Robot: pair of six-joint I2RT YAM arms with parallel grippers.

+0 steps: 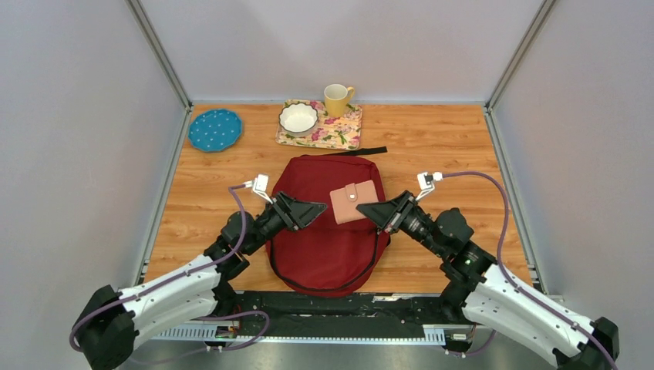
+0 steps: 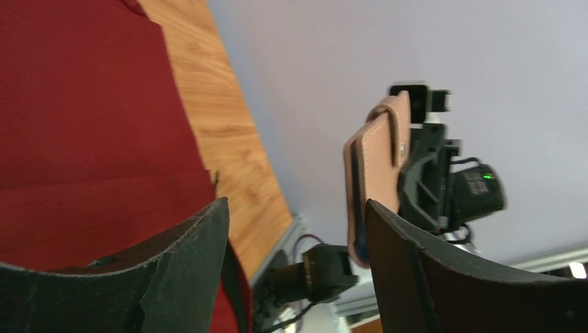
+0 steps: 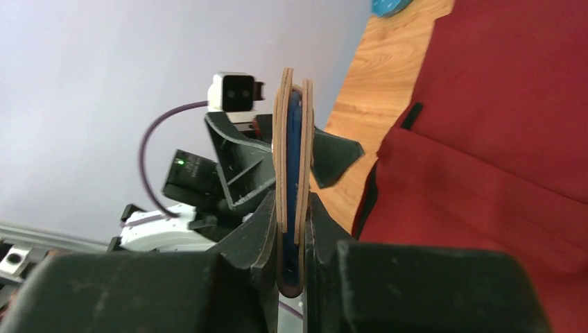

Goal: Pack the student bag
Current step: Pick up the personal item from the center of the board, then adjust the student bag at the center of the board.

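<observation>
Ok so, starting at the far left: there's a blue plate (image 1: 215,129) with little dots near the back left corner of the wooden surface (image 1: 439,146), well apart from everything else.

Next over is the left tool (image 1: 315,210), hanging over the left half of the student bag (image 1: 324,247). Its fingers are spread wide and released, with nothing between them. From its own camera you can see the wallet just past one finger, but whether it touches, can't tell.

The student bag is the big dark red thing lying flat in the middle of the surface, near the front edge between the two arms. A black strap (image 1: 362,151) pokes out at its far end.

Behind the bag at the back sits a floral mat (image 1: 339,132) with a white bowl (image 1: 298,118) on it, and a yellow mug (image 1: 336,99) at its back edge.

The pinkish-tan wallet (image 1: 354,202), with a snap strap, is up over the right part of the bag, broad face towards the overhead camera, sitting between the two tools.

The right tool (image 1: 369,210) is clenched on the wallet's right edge. Its wrist view shows both fingers pinching the folded leather, with a blue lining showing in the fold.
</observation>
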